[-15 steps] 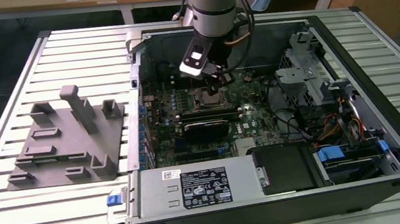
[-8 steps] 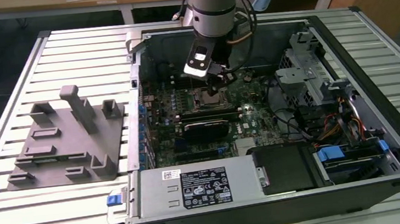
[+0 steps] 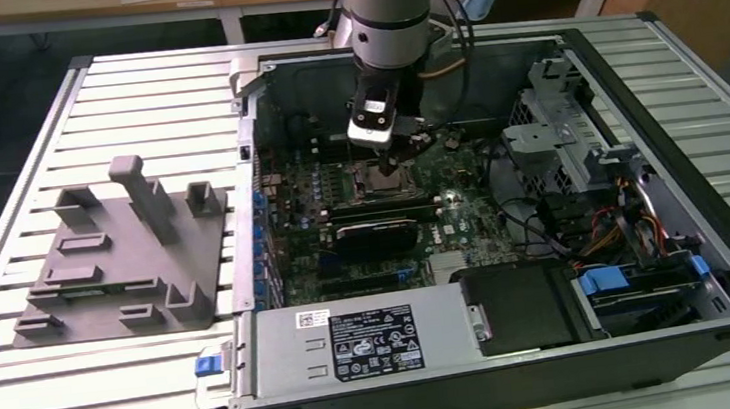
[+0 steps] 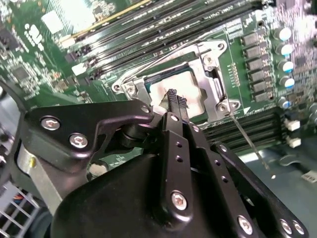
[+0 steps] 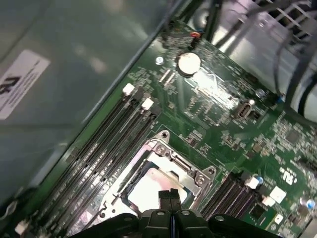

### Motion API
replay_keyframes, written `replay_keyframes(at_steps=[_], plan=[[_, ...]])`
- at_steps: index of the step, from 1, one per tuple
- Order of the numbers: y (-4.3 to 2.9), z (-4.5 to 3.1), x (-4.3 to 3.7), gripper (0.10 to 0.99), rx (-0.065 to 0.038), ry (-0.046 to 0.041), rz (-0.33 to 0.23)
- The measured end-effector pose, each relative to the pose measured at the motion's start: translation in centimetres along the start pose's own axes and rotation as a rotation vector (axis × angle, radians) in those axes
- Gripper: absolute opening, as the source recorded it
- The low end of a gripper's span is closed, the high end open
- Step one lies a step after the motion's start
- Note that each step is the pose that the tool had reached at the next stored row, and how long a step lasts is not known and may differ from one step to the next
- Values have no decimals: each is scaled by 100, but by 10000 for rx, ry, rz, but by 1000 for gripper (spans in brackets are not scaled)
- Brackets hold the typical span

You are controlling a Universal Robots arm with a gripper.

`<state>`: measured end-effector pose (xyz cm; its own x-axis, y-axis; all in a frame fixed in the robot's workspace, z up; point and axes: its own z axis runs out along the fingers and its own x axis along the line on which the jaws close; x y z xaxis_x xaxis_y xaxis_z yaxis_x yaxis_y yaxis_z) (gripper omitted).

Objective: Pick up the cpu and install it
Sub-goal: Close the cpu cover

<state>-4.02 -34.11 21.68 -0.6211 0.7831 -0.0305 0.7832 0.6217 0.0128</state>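
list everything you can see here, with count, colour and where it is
table: one, silver slatted metal, under everything
computer case: one, black, open, lying on the table
fixture: one, grey plastic, on the table, at the exterior view's left of the case
power supply box: one, silver with a black label, at the case's near edge
motherboard: one, green, on the case floor
socket frame: one, silver metal, on the motherboard
cpu: one, pale silver, inside the socket frame
memory slots: several, black, beside the socket frame
coin battery: one, silver, on the motherboard
arm: one, grey, reaching down into the case
gripper: one, black, jaws shut, just over the cpu
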Motion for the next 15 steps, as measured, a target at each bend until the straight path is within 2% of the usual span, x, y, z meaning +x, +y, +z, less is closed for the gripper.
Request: replay_keyframes(at_steps=[15], plan=[[0, 18, 1, 106, -84, 35, -2739]])
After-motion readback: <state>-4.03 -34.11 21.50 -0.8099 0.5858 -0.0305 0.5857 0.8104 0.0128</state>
